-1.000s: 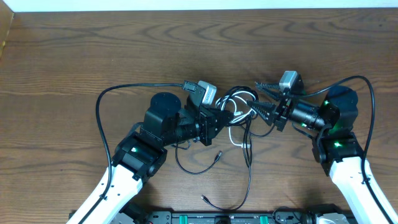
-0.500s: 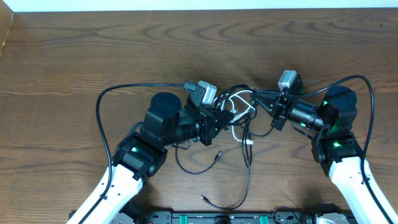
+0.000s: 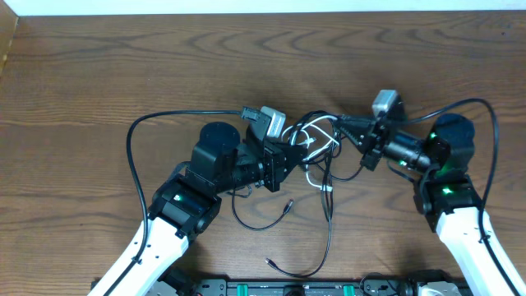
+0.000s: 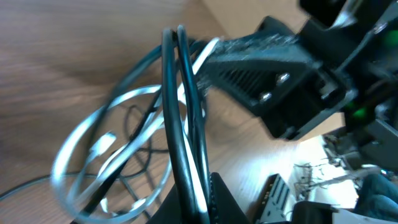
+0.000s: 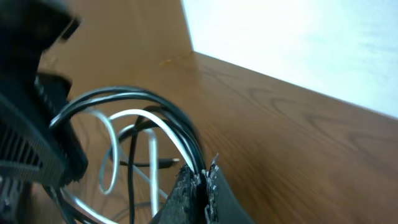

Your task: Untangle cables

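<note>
Black and white cords make up the cables (image 3: pixel 316 154), bunched in small loops held up above the worktop (image 3: pixel 99 74) midway between the two arms, with loose black tails and small plugs trailing toward the near edge. The left hand (image 4: pixel 193 202) is pressed together on two black strands, with a white loop (image 4: pixel 84 152) hanging beside them. The right hand (image 5: pixel 203 179) pinches the black bundle from the right side, its fingers tight together. With both grips so near each other, the separating pull likely goes best slow and straight outward, left and right, watching that the white loop slides free rather than cinching around the black ones. A slight lift should ease the drag on the wood. Dark brown boards with strong grain lie beneath everything, and a pale wall (image 3: pixel 246 6) runs along the far edge.
</note>
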You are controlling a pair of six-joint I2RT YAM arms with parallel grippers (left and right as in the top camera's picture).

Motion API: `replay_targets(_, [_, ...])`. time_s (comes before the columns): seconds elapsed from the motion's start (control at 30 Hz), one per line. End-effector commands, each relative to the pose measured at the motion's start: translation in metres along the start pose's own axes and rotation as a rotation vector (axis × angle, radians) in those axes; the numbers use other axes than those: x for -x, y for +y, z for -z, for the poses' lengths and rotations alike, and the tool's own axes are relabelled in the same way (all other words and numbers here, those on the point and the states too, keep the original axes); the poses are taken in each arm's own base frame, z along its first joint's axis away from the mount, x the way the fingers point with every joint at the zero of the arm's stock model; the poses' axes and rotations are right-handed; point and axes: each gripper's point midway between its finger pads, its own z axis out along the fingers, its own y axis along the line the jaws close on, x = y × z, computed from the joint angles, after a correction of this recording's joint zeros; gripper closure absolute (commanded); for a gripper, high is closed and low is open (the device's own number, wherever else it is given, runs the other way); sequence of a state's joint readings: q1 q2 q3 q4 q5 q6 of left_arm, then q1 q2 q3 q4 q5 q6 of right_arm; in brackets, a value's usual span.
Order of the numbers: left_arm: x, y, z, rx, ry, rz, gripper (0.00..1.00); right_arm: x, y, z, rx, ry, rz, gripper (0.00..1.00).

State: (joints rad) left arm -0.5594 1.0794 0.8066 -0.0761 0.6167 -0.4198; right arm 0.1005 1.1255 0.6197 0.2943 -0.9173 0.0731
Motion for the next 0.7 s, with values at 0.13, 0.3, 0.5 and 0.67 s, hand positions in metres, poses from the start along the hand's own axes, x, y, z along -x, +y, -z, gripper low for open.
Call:
replay_targets(0.13, [-0.001,0.028,0.002,0.155,-0.02,0.033,0.92,0.01,-0.064,0.038,-0.236,-0.085,-0.327,0.99])
replay_targets(0.3, [0.0,0.029,0.003,0.164,-0.025,0.033,0.93,0.001,-0.088,0.061,-0.33,-0.1,-0.468,0.99])
replay_targets(0.5, [0.0,0.029,0.003,0.164,-0.025,0.032,0.92,-0.016,-0.092,0.066,-0.361,-0.06,-0.54,0.99])
replay_targets(0.67, [0.0,0.028,0.002,0.16,-0.023,0.033,0.93,-0.012,-0.08,0.061,-0.286,-0.043,-0.437,0.89])
